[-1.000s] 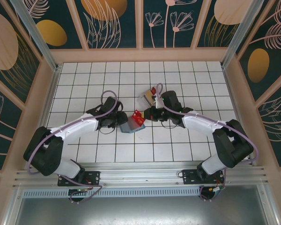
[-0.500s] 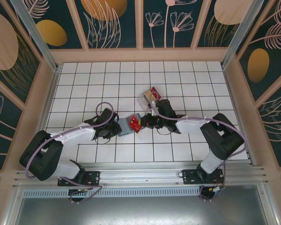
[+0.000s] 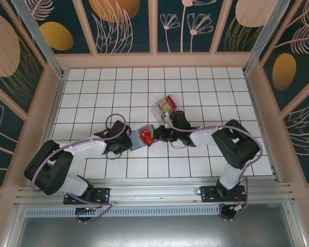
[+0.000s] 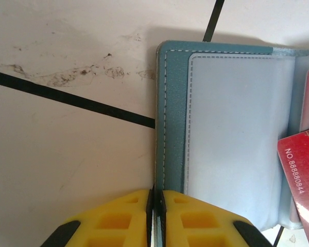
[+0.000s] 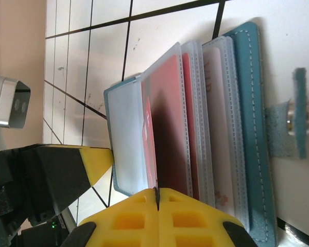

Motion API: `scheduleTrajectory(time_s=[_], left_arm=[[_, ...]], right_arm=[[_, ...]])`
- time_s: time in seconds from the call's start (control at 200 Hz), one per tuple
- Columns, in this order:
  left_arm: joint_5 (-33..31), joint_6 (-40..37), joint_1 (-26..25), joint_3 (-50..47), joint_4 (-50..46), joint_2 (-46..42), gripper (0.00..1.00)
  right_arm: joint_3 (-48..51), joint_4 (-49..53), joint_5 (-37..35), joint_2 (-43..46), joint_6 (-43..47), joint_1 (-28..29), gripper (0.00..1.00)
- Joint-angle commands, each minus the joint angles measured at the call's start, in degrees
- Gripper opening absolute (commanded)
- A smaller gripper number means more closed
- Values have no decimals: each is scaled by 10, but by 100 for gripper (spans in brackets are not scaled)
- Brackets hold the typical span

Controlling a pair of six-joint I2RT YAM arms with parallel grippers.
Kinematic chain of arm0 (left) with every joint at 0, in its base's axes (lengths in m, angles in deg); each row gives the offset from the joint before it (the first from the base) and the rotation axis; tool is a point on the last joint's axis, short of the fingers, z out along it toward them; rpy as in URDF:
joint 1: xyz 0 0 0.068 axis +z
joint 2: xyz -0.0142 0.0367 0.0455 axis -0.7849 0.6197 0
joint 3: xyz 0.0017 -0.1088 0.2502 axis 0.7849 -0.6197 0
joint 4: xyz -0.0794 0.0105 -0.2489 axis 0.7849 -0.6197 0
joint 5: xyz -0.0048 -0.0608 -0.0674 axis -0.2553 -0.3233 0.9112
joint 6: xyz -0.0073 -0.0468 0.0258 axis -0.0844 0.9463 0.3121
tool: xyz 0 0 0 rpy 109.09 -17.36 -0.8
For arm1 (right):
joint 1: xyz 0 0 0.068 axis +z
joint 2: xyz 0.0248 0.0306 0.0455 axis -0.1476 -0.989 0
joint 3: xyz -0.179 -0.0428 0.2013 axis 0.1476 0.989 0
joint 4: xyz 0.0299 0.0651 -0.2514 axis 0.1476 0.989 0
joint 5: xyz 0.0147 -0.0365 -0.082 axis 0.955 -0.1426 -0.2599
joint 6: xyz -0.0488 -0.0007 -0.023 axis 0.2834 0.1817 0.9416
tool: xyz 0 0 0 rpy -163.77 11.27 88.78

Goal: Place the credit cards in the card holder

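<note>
Tiles [image 3: 92,92], card holder [image 4: 226,134] edge seemingly between left fingers [image 4: 123,218]

I work over a white tiled tabletop [image 3: 92,82] with dark grid lines. Dark teal walls [image 3: 129,25] painted with pale leaves surround the tabletop; a metal rail [image 3: 154,188] runs along its near edge.

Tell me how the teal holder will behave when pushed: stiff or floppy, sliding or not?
Probably floppy: the holder fans into several thin clear sleeves that stand apart. Likely light, so it may slide on the smooth table when pushed. Its stitched cover looks somewhat stiffer.
</note>
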Motion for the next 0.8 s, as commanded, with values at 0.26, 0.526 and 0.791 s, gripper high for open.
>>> scheduleTrajectory(time_s=[0.26,0.526,0.791], left_arm=[[-10,-9,-2,-5,14,30,15],[-10,-8,-1,-9,19,29,14],[-10,-12,-2,-8,17,30,13]], right_arm=[[-30,-26,-27,-33,-9,14,2],[-22,-49,-85,-40,-10,27,2],[-32,-59,-104,-65,-7,42,2]])
